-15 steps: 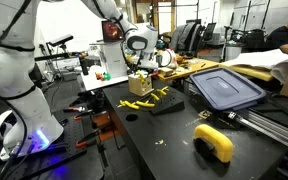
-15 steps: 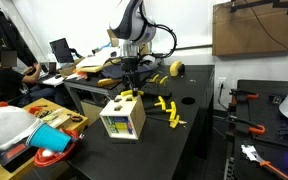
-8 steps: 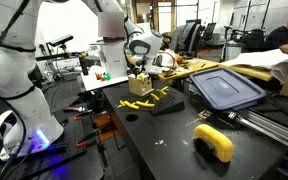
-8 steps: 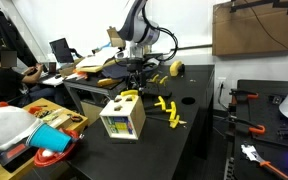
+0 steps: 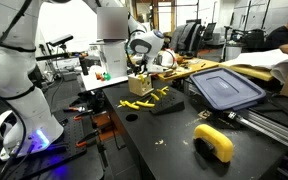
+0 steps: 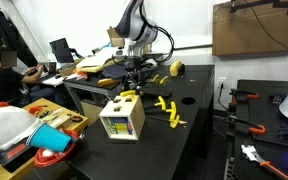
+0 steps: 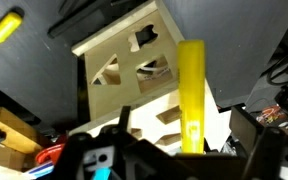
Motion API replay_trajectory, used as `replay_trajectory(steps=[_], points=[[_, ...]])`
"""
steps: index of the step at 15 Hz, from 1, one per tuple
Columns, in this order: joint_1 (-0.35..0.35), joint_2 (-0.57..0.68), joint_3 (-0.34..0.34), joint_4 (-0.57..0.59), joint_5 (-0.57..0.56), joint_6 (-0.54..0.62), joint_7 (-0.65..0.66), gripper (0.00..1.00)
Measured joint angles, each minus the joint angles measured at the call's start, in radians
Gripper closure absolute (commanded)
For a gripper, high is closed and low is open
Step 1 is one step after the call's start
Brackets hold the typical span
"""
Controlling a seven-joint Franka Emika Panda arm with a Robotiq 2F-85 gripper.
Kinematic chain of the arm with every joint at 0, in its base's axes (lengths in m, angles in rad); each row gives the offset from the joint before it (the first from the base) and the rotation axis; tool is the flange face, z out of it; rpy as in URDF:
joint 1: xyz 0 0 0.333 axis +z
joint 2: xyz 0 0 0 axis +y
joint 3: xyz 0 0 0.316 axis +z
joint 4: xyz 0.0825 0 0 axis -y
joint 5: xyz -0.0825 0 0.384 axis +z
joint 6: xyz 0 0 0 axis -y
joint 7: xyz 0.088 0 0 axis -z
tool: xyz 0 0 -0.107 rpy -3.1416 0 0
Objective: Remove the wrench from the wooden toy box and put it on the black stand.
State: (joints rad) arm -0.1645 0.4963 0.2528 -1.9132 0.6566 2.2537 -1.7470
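Wrist view | jaws wide open, empty, above wooden toy box [image 7: 99, 95] | step: approach to wrench [image 7: 192, 100] | next: lower, clamp it

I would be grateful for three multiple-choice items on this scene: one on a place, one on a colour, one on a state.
1. Where is the yellow wrench? A on the floor; B at the top of the wooden toy box; C in a drawer.
2. What colour is the large bin lid? A red; B blue-grey; C green.
3. How is the gripper? A open; B shut on the wrench; C shut, empty.
Answers: B, the wrist view shows it on the box; B, plainly blue-grey; A, it hangs open above the box.
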Motion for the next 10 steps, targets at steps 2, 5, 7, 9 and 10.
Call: replay_trajectory(steps=[2, 5, 7, 9, 10], points=[[0.000, 0.000, -0.003, 0.009, 0.000, -0.030, -0.007, 0.00], [0.002, 0.000, -0.012, 0.013, 0.000, -0.069, -0.037, 0.00], [0.003, 0.000, -0.017, 0.015, -0.002, -0.093, -0.055, 0.00], [0.003, 0.000, -0.020, 0.017, -0.003, -0.113, -0.070, 0.00], [0.004, 0.000, -0.022, 0.019, -0.003, -0.122, -0.077, 0.00]])
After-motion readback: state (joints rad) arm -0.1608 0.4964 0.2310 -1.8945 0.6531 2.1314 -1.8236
